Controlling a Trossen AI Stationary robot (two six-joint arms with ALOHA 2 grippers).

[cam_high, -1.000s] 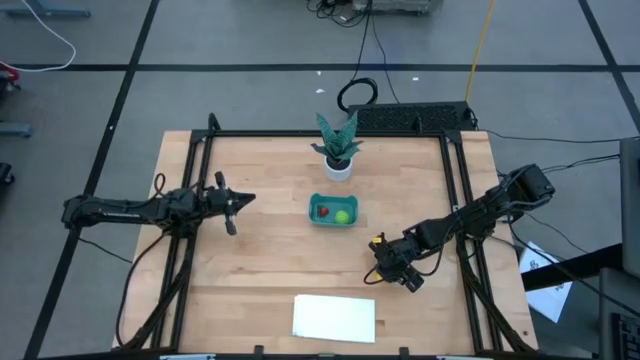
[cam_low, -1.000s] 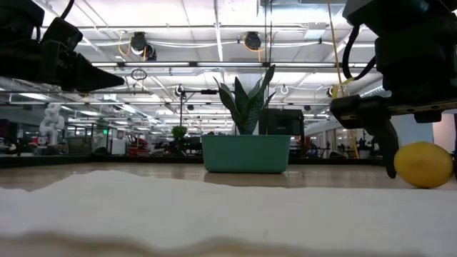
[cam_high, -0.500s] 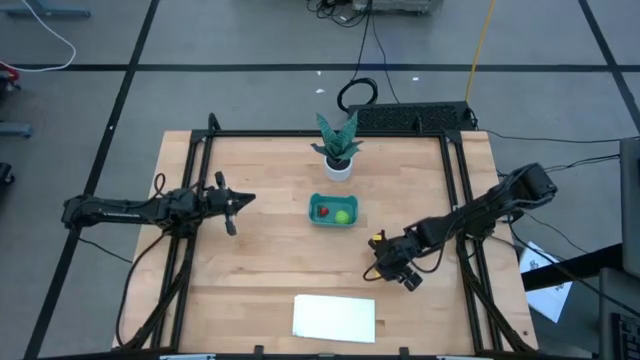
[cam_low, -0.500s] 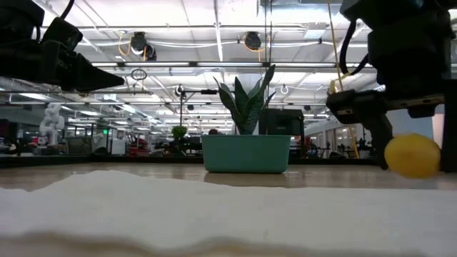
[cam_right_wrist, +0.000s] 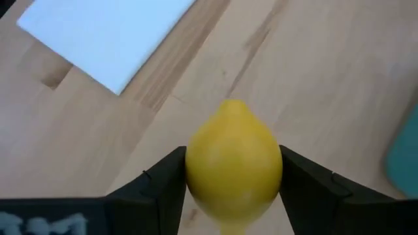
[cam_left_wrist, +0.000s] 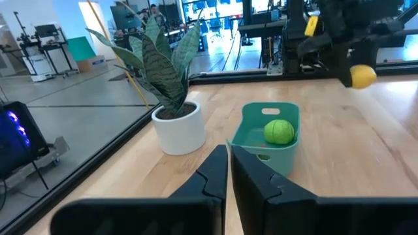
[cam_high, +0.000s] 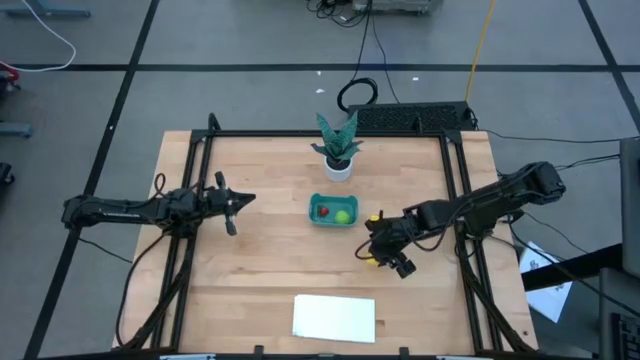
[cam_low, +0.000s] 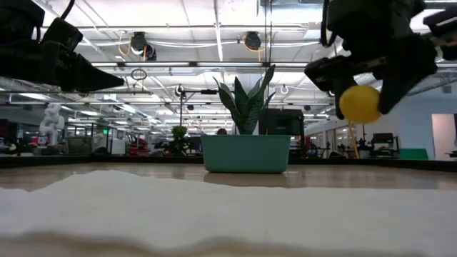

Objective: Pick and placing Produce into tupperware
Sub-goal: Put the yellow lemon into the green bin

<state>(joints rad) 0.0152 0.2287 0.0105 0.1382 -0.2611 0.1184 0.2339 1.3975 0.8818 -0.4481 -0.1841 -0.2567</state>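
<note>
A yellow lemon (cam_right_wrist: pixel 233 160) hangs above the wood table, with my right gripper (cam_high: pixel 381 252) shut on it, right of the teal tupperware (cam_high: pixel 333 211) and a little nearer. The low view shows the lemon (cam_low: pixel 359 103) clear of the tabletop. In the tupperware lie a round lime-green fruit (cam_high: pixel 343 214) and a small red fruit (cam_high: pixel 322 211). My left gripper (cam_high: pixel 243 200) hovers shut at the table's left, pointing level at the tupperware (cam_left_wrist: pixel 269 134). My right gripper pinches the lemon across its widest part (cam_right_wrist: pixel 196 163), one finger (cam_right_wrist: pixel 163 183) on each side. The fingers slant down from the table's right side. The lemon is lifted clear of the table, its pointed end (cam_right_wrist: pixel 230 104) facing away from the wrist.
A white pot with a green plant (cam_high: pixel 338 160) stands just beyond the tupperware. A flat white sheet (cam_high: pixel 334 317) lies near the front edge. Black frame rails (cam_high: pixel 455 190) run along the table's left and right sides.
My right gripper has risen and gone toward the tupperware, carrying the lemon. The lemon sat on the table between the fingers a second ago and is now lifted clear.
</note>
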